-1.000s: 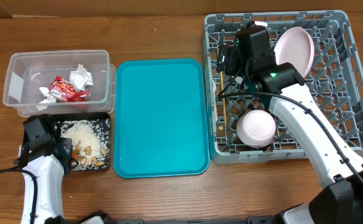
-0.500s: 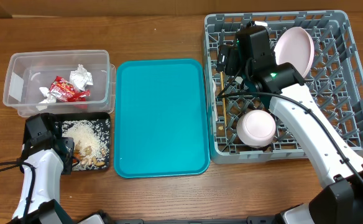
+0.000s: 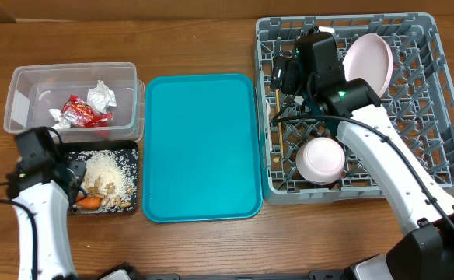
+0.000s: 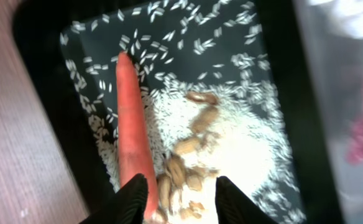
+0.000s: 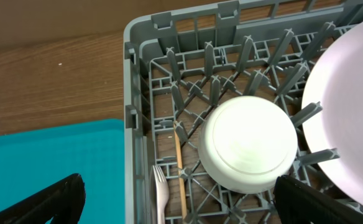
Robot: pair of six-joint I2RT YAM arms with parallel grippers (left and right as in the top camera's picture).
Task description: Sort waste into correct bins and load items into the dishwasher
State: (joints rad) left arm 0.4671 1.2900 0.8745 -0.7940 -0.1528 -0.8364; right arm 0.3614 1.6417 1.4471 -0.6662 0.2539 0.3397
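A small orange carrot [image 4: 132, 124] lies in the black tray [image 4: 38, 68] beside white rice [image 4: 243, 149] and tan nut scraps [image 4: 184, 168]. My left gripper [image 4: 181, 199] is open just above it, with the carrot's thick end next to the left finger. In the overhead view the carrot [image 3: 87, 203] lies at the tray's front left, below my left gripper [image 3: 71, 187]. My right gripper [image 5: 181, 208] hangs wide open and holds nothing, over the grey dish rack [image 5: 132, 74]. Under it are a white bowl [image 5: 250, 146], a fork [image 5: 161, 193] and a chopstick [image 5: 180, 174].
The clear tub [image 3: 17, 109] holds a red wrapper [image 3: 83, 113] and paper wads [image 3: 101, 96]. A teal tray [image 3: 204, 144] lies between the bins and the rack [image 3: 445, 93]. A pink plate [image 3: 368, 61] and an upturned bowl [image 3: 320, 159] stand in the rack.
My left gripper has opened and risen a little over the black tray's left edge. The carrot now lies uncovered in the tray. The right arm has not moved.
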